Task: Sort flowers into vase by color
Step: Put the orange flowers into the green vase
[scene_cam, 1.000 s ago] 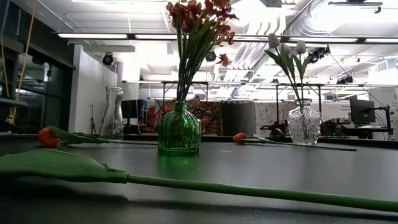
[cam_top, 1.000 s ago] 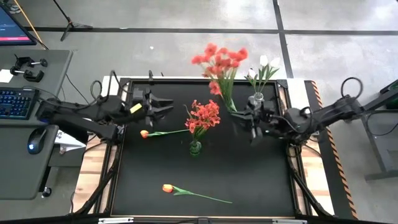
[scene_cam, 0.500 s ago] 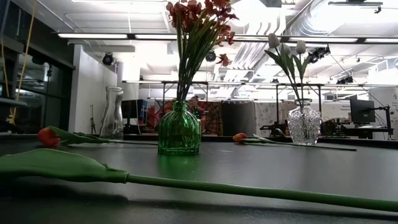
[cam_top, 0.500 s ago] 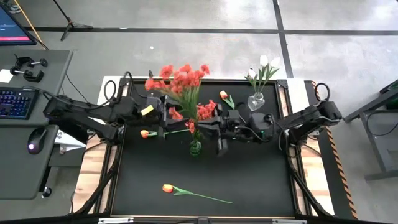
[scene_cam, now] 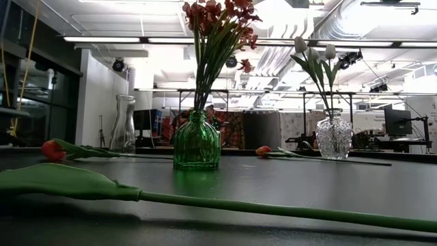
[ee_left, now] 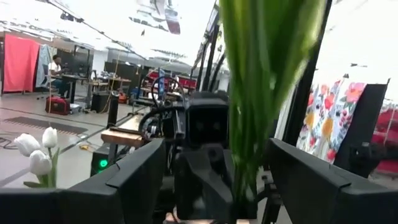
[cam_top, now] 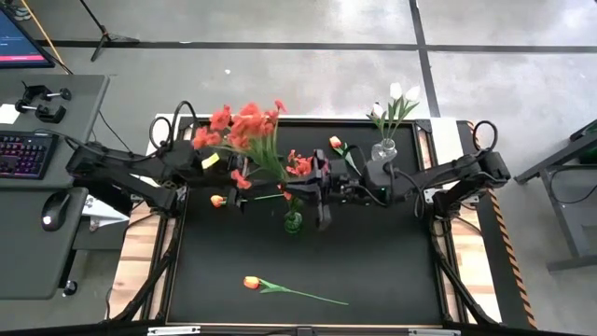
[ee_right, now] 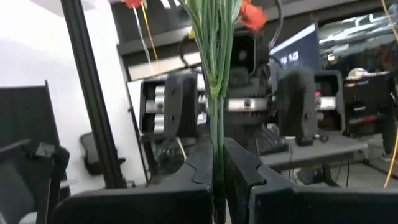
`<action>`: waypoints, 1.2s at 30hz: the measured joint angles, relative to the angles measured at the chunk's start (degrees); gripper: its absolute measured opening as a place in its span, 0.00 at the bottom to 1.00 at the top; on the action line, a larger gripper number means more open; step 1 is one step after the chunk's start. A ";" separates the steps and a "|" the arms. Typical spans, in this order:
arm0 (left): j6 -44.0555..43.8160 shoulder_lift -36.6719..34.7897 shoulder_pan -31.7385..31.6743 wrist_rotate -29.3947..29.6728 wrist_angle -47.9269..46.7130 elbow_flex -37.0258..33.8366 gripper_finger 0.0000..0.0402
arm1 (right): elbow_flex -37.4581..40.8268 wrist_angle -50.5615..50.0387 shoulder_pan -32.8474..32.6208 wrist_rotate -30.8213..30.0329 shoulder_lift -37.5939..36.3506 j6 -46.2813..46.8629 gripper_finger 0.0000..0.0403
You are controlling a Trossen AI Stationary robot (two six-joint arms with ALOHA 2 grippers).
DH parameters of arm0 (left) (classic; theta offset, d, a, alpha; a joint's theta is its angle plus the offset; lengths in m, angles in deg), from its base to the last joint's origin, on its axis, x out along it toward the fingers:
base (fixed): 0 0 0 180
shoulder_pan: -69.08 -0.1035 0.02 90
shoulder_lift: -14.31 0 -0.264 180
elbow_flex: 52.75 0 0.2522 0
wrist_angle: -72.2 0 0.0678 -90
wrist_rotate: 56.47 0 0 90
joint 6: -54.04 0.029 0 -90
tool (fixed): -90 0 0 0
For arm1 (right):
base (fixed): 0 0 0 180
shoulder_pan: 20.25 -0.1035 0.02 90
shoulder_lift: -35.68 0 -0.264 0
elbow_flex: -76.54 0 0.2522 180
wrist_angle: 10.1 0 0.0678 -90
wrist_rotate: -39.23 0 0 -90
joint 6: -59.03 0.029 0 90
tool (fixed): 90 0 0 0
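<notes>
A bunch of bushy red-orange blossoms [cam_top: 244, 126] on long green stems hangs in the air between my two grippers. My right gripper [cam_top: 284, 184] reaches in from the table's right and is shut on the stems [ee_right: 216, 93]. My left gripper [cam_top: 244, 175] faces it, open, one finger on each side of the stems [ee_left: 252, 118], touching nothing. A green vase [cam_top: 293, 222] holds more red blossoms [scene_cam: 218, 20]. White tulips stand in a clear vase [cam_top: 384, 149]. Orange tulips lie on the table [cam_top: 216, 200], [cam_top: 250, 282], [cam_top: 334, 143]. My right gripper pinches the lower part of the bundled stems [ee_right: 216, 140] between its two fingers [ee_right: 200, 163]. It comes in about level from the table's right, and the fingers lie across the stems. The bunch is lifted clear and tilted, with its blossoms toward the far left.
An empty clear glass carafe [scene_cam: 123, 124] stands at the left of the low view. A long green stem [scene_cam: 205, 201] lies across the table near that camera. A desk with keyboard [cam_top: 23, 154] and mouse stands left of the table.
My right gripper has carried the red-orange bunch from beside the white-tulip vase toward the table's left, past the green vase, up to my left gripper. The bunch has stayed lifted and now tilts with its blossoms toward the far left.
</notes>
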State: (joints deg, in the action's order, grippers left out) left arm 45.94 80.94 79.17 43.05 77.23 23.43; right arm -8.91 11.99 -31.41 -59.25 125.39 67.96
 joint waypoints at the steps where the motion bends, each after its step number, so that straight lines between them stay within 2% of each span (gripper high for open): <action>1: -0.70 0.09 0.00 -0.01 0.39 0.00 0.67 | -0.13 -0.39 -0.01 0.04 0.00 0.00 0.00; 7: -1.77 1.43 0.00 -0.25 0.83 -0.02 0.66 | -0.23 -0.52 0.04 0.12 0.00 0.00 0.00; 12: -1.77 1.69 -0.02 0.07 3.77 -0.02 0.57 | -0.25 -2.86 0.04 0.09 0.00 0.29 0.00; 17: -1.75 1.66 -0.66 0.11 3.48 -0.02 0.38 | -0.25 -2.19 0.04 -0.05 0.04 1.11 0.00; 22: 0.39 0.73 -0.63 -0.11 2.06 -0.02 0.07 | -0.25 -2.08 0.09 -0.56 0.02 1.19 0.04; 23: 0.77 0.27 -0.69 0.19 1.56 -0.02 0.04 | -0.25 -1.91 0.13 -0.80 0.00 1.31 0.06; 26: 1.24 -2.03 -1.29 2.05 -1.57 -0.02 0.03 | -0.36 -1.46 0.11 -3.27 -0.13 1.19 0.13; 29: 1.15 -5.18 -1.98 2.82 -6.70 -0.02 0.01 | -1.75 -5.51 0.12 -3.58 -0.85 0.85 0.26; 33: 1.22 -8.33 -2.36 3.85 -14.44 -0.02 0.01 | -6.00 -19.30 -0.07 -4.78 -2.74 0.00 0.46; 36: 1.24 -8.93 -2.30 3.73 -16.89 -0.02 0.01 | -10.90 -31.43 0.28 -5.06 -2.72 0.00 0.59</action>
State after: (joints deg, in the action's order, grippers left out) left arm 47.18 72.01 76.87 46.77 60.33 23.40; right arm -19.81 -19.45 -31.12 -64.31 122.67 67.96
